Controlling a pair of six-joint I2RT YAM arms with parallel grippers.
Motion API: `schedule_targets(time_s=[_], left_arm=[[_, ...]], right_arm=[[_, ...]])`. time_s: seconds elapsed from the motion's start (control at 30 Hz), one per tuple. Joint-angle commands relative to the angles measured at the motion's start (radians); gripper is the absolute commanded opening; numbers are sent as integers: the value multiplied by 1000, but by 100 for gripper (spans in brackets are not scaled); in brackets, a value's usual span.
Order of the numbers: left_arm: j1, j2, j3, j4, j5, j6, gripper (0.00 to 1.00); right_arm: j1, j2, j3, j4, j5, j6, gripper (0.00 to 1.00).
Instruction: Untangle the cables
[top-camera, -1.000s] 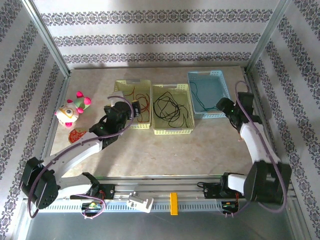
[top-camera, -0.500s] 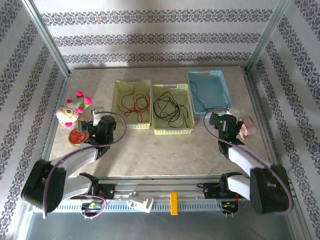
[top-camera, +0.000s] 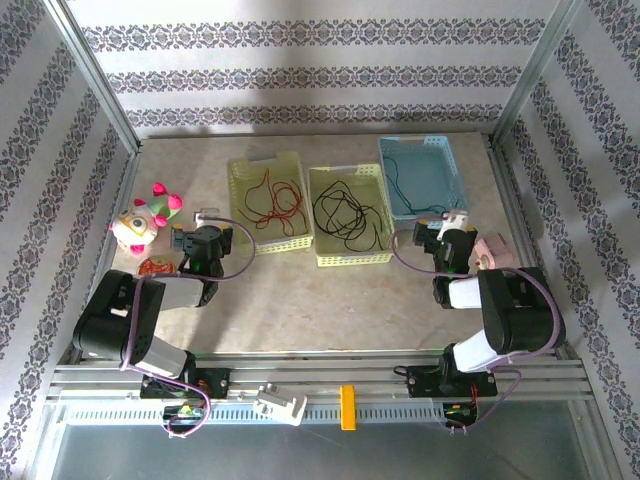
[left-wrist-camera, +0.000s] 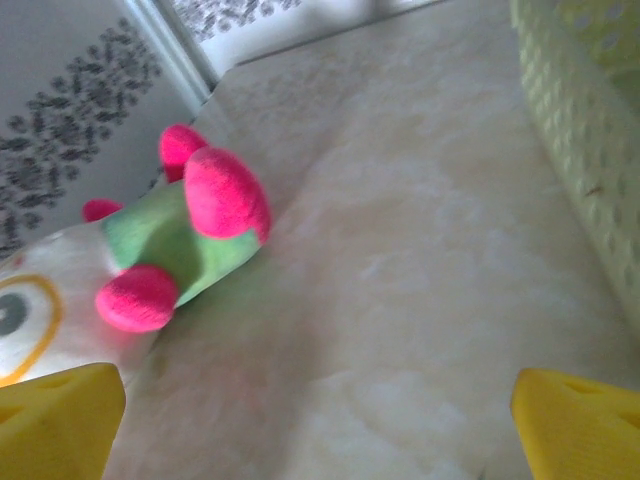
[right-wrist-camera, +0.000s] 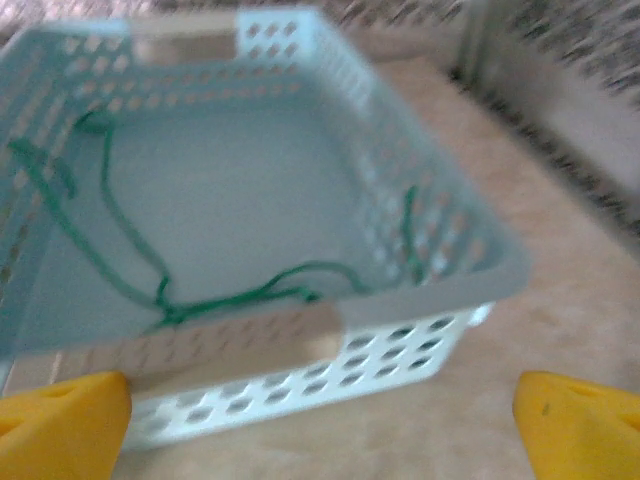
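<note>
The cables lie apart in three baskets: a red cable (top-camera: 272, 200) in the left yellow basket (top-camera: 237, 200), a black cable (top-camera: 345, 215) in the middle yellow basket (top-camera: 355, 259), and a green cable (top-camera: 400, 190) in the blue basket (top-camera: 415, 142). My left gripper (top-camera: 197, 243) hangs low over the table left of the baskets, open, with bare table between its yellow fingertips (left-wrist-camera: 60, 420). My right gripper (top-camera: 452, 232) sits just in front of the blue basket (right-wrist-camera: 330, 375), open and holding nothing. The green cable (right-wrist-camera: 150, 270) squiggles across that basket's floor.
A plush toy (top-camera: 145, 220) with pink knobs (left-wrist-camera: 170, 240) lies at the left, close ahead of my left gripper. A flat red-orange item (top-camera: 155, 266) sits beside it. A pink object (top-camera: 492, 250) lies right of my right gripper. The yellow basket wall (left-wrist-camera: 590, 150) borders the left gripper's right side.
Both arms have lowered their grippers. The right gripper's jaws have spread wider. The cables stay in their baskets.
</note>
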Motion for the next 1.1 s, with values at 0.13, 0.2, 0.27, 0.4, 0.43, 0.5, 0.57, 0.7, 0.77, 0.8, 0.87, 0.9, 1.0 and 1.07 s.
schedule_targets(time_s=[0.13, 0.2, 0.27, 0.4, 0.43, 0.5, 0.57, 0.7, 0.77, 0.8, 0.87, 0.9, 1.0, 1.07], left_arm=[[115, 89, -65, 305, 334, -82, 99], [122, 85, -49, 237, 309, -112, 99], [139, 100, -37, 266, 320, -118, 99], [167, 95, -30, 233, 362, -139, 99], [167, 98, -31, 233, 363, -140, 99], [167, 87, -26, 207, 363, -147, 99], [167, 92, -29, 216, 364, -143, 99], [170, 89, -27, 210, 369, -148, 99], [170, 93, -30, 222, 369, -144, 99], [170, 91, -28, 215, 369, -145, 99], [170, 91, -30, 219, 369, -144, 99], [170, 91, -30, 216, 369, -145, 99], [170, 92, -30, 218, 369, -144, 99], [170, 91, -30, 218, 369, -145, 99]], right_arm=[[-21, 3, 8, 80, -113, -17, 98], [-21, 2, 9, 78, -94, -9, 98], [-19, 1, 8, 77, -52, 2, 98], [-2, 4, 23, 54, -7, -2, 98], [4, 3, 35, 31, -3, -9, 98], [21, 5, 38, 16, 14, -27, 98], [25, 5, 38, 15, 17, -28, 98], [22, 5, 38, 13, 11, -27, 98], [19, 5, 38, 11, 5, -27, 98], [19, 5, 38, 11, 4, -27, 98], [18, 5, 37, 10, 1, -27, 98], [16, 5, 37, 10, -2, -27, 98], [11, 4, 37, 8, -16, -24, 98], [6, 4, 38, 8, -27, -23, 98]])
